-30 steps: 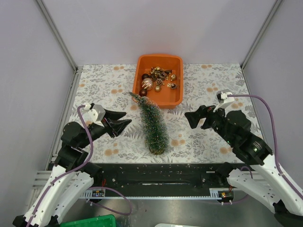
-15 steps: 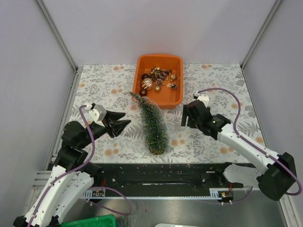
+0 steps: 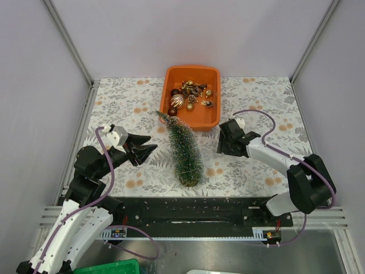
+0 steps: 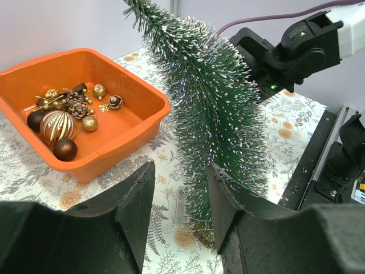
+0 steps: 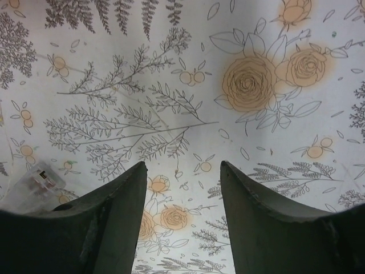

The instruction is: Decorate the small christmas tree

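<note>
The small christmas tree (image 3: 185,148), dark green with frosty tips, stands on its brown base in the middle of the tablecloth, and it fills the left wrist view (image 4: 211,108). My left gripper (image 3: 153,142) is open and empty just left of the tree; its jaws (image 4: 181,168) frame the tree's lower part. My right gripper (image 3: 223,144) is open and empty, low over the cloth to the right of the tree; its view (image 5: 182,165) shows only the flowered cloth between the jaws.
An orange tray (image 3: 193,122) behind the tree holds several ornaments: a striped gold ball (image 4: 57,125), dark balls, a small pinecone (image 4: 116,101). A small clear plastic piece (image 4: 181,200) lies by the tree base and also shows in the right wrist view (image 5: 34,184).
My right arm has swung in toward the tree and dropped, so its gripper now points down close to the cloth. The left arm and the tree have not moved.
</note>
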